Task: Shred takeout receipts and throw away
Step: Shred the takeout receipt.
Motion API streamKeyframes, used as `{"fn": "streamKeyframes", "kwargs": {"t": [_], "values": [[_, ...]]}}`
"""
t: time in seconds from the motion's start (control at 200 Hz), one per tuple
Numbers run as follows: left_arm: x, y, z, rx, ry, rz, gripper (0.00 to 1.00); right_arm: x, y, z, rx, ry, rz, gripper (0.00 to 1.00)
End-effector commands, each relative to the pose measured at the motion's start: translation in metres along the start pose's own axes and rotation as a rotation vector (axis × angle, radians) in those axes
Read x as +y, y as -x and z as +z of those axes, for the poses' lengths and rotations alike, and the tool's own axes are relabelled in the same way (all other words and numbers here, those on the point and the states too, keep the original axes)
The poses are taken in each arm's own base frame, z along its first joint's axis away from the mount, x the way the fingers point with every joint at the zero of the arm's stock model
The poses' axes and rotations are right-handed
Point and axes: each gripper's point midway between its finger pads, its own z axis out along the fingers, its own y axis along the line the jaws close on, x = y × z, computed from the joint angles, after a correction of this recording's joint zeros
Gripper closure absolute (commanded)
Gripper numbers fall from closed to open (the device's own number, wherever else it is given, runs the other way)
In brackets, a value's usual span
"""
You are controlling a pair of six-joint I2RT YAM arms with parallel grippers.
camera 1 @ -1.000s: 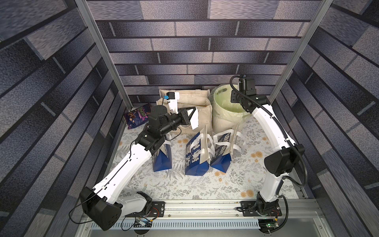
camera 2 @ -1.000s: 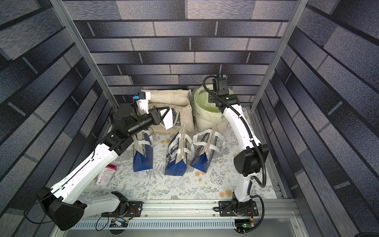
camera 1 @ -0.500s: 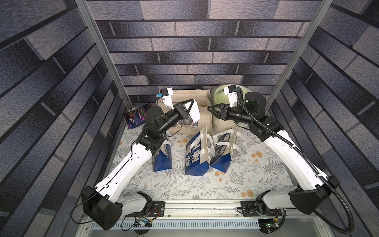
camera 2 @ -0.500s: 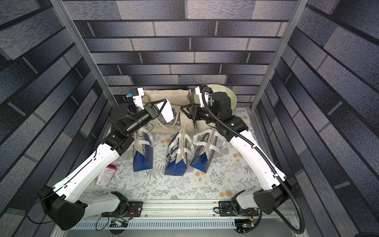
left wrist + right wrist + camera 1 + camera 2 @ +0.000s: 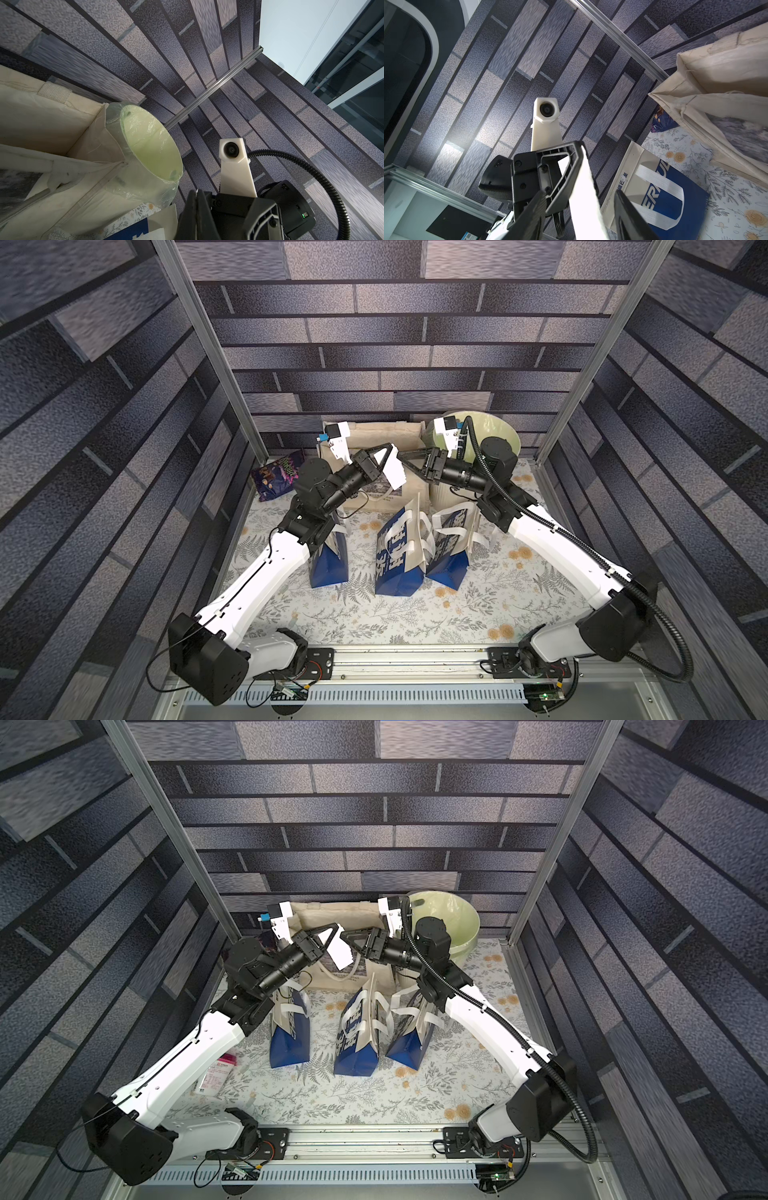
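Overhead, the left gripper (image 5: 388, 450) pinches a white takeout receipt (image 5: 395, 475) by its upper end, holding the slip in the air above the back-middle of the bench (image 5: 415, 614). Its free end hangs in front of a cream canvas tote (image 5: 374, 435) that stands at the bench's back edge. The right gripper (image 5: 404, 456) faces it from the opposite side, almost tip to tip, with its jaws parted about halfway. In the right wrist view the slip passes between its two spread fingers (image 5: 628, 207), and a gap shows beside the paper, so nothing is pinched on that side. A pale green bin (image 5: 505, 435) lined with clear plastic stands in the back right corner, just beside the tote. Three blue-and-white paper bags (image 5: 395, 568) with white strap handles stand in a row across the middle of the bench, below the raised arms. A purple snack packet (image 5: 276, 475) lies in the back left corner. In a top view a pink-and-white box (image 5: 216, 1073) shows near the left edge.
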Motion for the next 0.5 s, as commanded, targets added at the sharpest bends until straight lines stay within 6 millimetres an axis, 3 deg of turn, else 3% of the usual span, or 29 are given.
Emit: {"fn": "streamKeyframes", "kwargs": {"t": [0.0, 0.27, 0.386, 0.496], "values": [[-0.011, 0.009, -0.007, -0.037, -0.032, 0.000, 1.00, 0.016, -0.007, 0.008, 0.030, 0.057, -0.024, 0.51], [-0.017, 0.016, -0.011, -0.067, -0.059, -0.011, 1.00, 0.001, -0.015, 0.005, 0.036, 0.004, -0.020, 0.47], [-0.018, 0.017, -0.011, -0.080, -0.068, -0.019, 1.00, -0.002, -0.019, 0.006, 0.049, -0.002, -0.009, 0.54], [-0.016, 0.018, -0.011, -0.087, -0.067, -0.026, 1.00, 0.000, -0.019, 0.005, 0.041, 0.005, -0.015, 0.68]]}}
